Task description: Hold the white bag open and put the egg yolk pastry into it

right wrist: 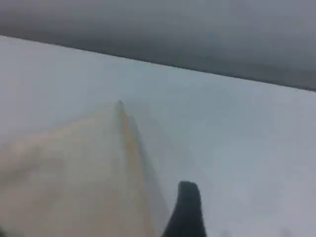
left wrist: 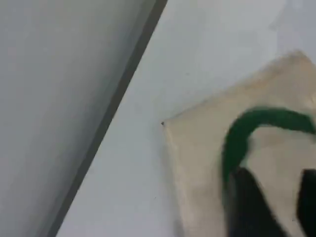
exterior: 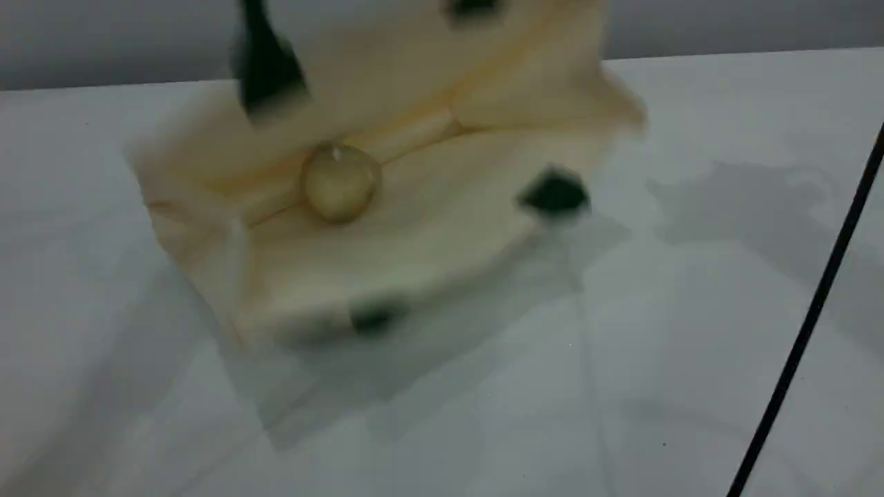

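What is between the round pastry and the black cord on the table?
In the scene view, first the cream cloth of the white bag around the egg yolk pastry, with a dark green handle end, then bare table up to the black cord.

A pale, glossy white table (exterior: 725,290) fills nearly the whole scene view, its surface catching soft, even light and showing faint grey shadows near the middle and on the right. Along the far side its edge meets a plain grey wall (exterior: 103,41), flat and bare, sitting higher on the right than on the left. Down the right side a thin black cable (exterior: 815,310) slants across the table from the far right towards the near edge.
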